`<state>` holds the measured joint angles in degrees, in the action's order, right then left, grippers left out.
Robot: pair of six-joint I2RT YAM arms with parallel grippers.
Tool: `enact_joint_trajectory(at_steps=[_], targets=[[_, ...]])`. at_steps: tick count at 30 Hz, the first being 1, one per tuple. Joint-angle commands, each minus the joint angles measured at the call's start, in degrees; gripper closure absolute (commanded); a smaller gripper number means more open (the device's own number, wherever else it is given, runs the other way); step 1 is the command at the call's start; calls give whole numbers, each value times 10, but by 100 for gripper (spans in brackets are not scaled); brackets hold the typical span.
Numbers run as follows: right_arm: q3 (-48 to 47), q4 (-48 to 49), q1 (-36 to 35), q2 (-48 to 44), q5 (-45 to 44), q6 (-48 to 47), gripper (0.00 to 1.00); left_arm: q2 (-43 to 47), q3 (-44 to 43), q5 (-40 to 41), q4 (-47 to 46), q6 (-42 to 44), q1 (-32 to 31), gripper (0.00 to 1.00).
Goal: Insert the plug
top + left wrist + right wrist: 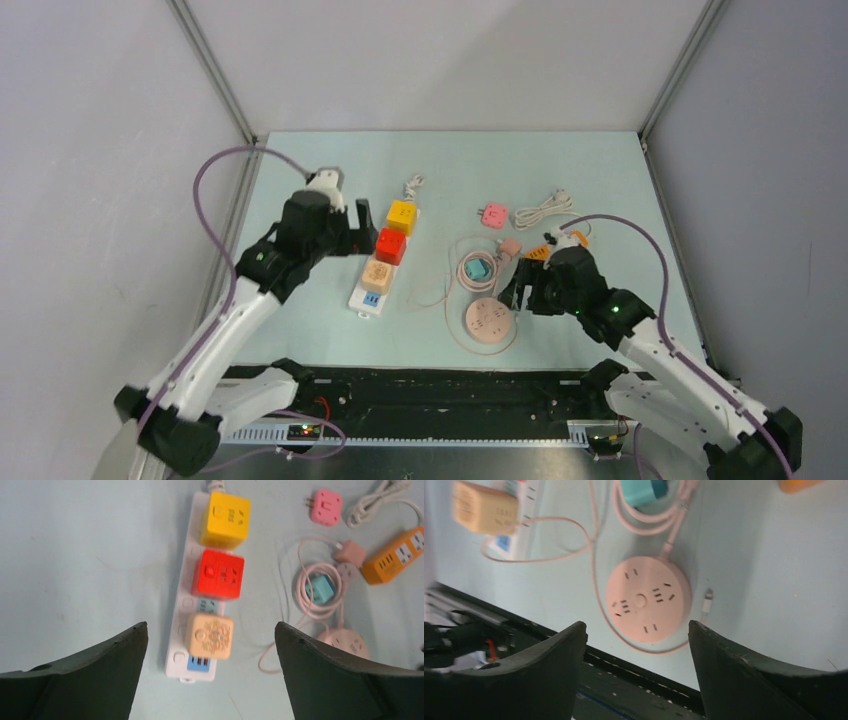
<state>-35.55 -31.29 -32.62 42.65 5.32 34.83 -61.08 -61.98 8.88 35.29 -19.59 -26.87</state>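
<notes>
The counter (460,160) holds everything flat, so it can all be reached from above. The long white power strip (181,630) lies on the left with three colored blocks (218,575) plugged in. The left gripper (211,625) hangs over it, spread wide and empty, maybe to hold it steady. The round pink socket (646,604) sits near the front. The right gripper (637,624) hovers there, also spread and empty. The small teal plug (319,589) lies loose inside a coil of pink cord (320,613), not picked up yet.
</notes>
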Motion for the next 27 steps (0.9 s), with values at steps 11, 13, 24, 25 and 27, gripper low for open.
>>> enact_joint_trajectory(at_steps=[11, 13, 24, 25, 27], targets=[[-35, -74, -147, 97, -172, 86, 11, 273, 163, -497, -1, 31, -1, 4], [-35, -73, -149, 92, -161, 87, 12, 283, 166, -582, -2, 55, -2, 5], [-35, -8, -115, 126, -95, 70, 17, 276, 127, -769, -5, 190, -19, 7], [-35, -3, -109, 132, -89, 65, 18, 271, 124, -775, -5, 211, -19, 7], [-36, 5, -98, 140, -81, 58, 19, 258, 117, -796, -5, 233, -20, 8]])
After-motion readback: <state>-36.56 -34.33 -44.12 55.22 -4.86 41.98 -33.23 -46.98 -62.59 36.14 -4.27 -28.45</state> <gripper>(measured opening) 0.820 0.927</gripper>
